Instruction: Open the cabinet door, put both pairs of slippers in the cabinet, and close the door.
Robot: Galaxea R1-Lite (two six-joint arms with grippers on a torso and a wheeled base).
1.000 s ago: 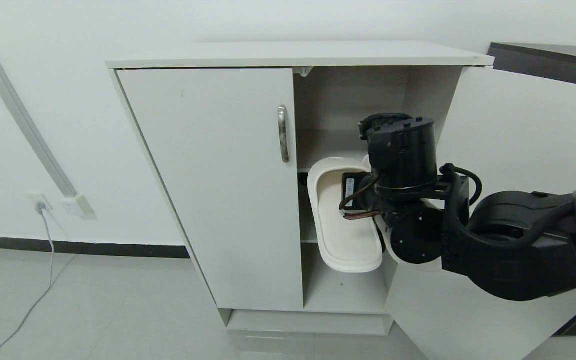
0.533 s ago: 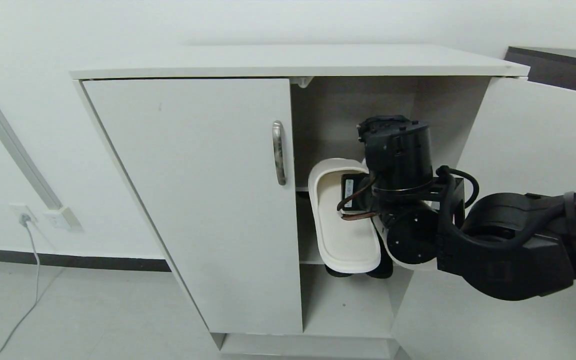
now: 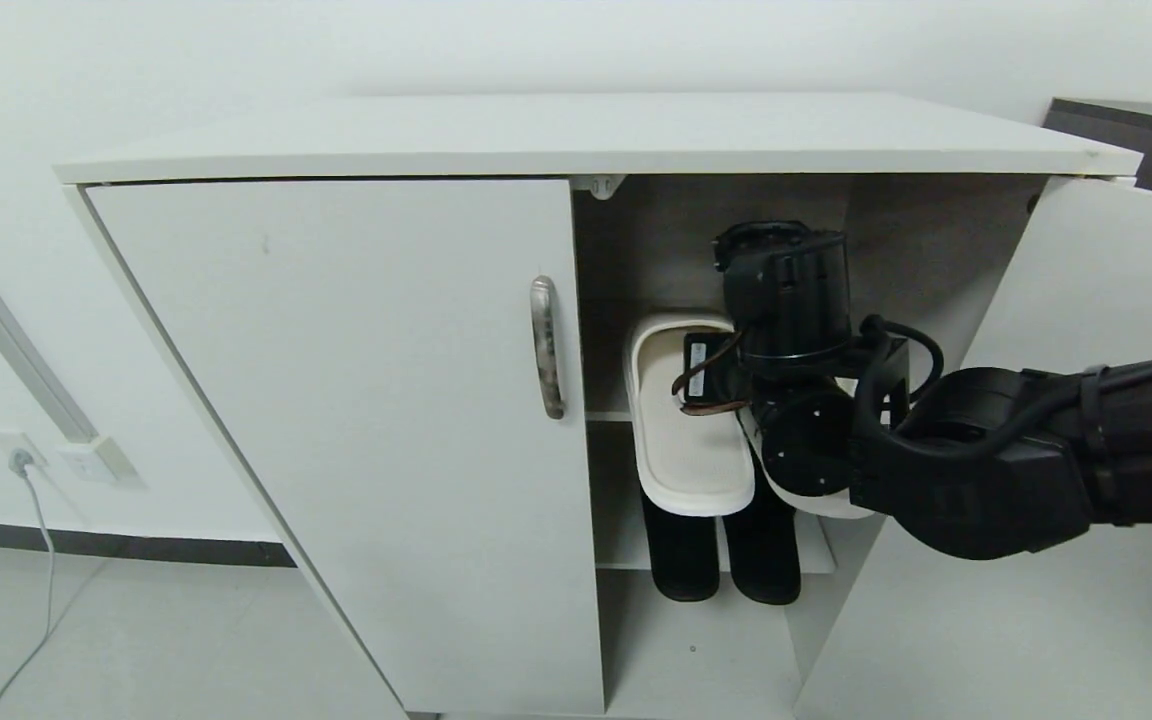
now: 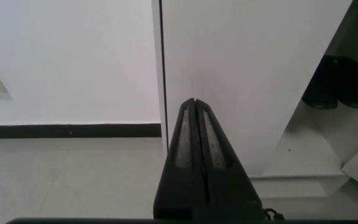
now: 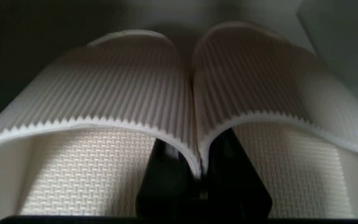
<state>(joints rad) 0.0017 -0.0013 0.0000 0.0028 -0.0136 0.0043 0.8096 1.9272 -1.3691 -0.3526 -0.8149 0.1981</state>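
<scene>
The left tool (image 4: 194, 124) is hanging clenched and empty before the shut left door (image 3: 336, 420). Black slippers (image 3: 721, 550) are already lying on the lower shelf (image 3: 619, 550). Just above them, the right tool (image 5: 197, 180) is pinching the white slippers (image 3: 686, 440) by their touching straps, so both travel as one. The right door (image 3: 1086, 300) is standing wide, giving the arm room.
</scene>
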